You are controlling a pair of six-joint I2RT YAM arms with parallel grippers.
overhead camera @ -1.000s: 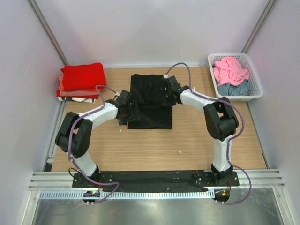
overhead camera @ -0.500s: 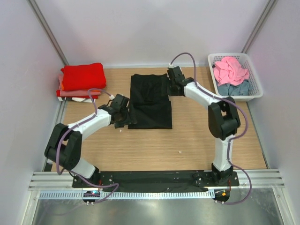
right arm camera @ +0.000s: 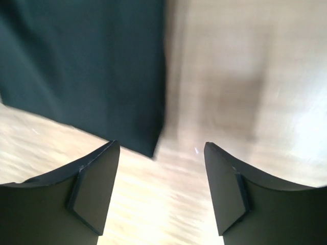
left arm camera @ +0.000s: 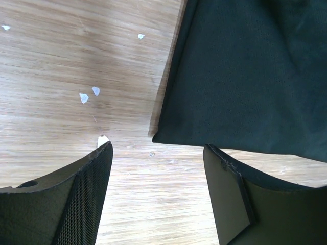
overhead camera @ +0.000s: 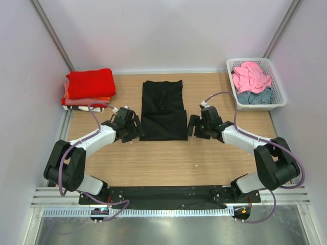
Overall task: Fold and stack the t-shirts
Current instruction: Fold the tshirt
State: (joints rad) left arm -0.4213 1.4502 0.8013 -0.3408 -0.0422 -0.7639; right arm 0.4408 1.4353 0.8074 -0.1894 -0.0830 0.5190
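Since the black t-shirt [overhead camera: 163, 109] lies flat as a long narrow strip in the middle of the wooden table [overhead camera: 168, 158], running far to near, its near hem looks like the edge to lift for the next fold.

The left gripper [overhead camera: 135, 129] sits low just beside the near-left corner, and the right gripper [overhead camera: 193, 126] sits just beside the near-right corner. Both have their jaws spread and hold nothing. In the left wrist view the cloth corner lies just ahead of the gap between the fingers [left arm camera: 82, 194]. The right wrist view shows much the same, but it is blurred, so the exact offset there is hard to tell.

The main risk is a shallow pinch. If either gripper closes on the top layer only, the strip could peel apart as it rises. Sliding in too flat could push the hem far-ward and bunch it instead. A lift that is uneven between the two arms would skew the fold.

The folded stack topped by a red shirt [overhead camera: 90, 83] sits at the far left. The white lattice basket [overhead camera: 278, 87] with the pink shirt [overhead camera: 250, 75] and the grey-blue shirt [overhead camera: 253, 97] sits at the far right. Both are well apart from the grippers.
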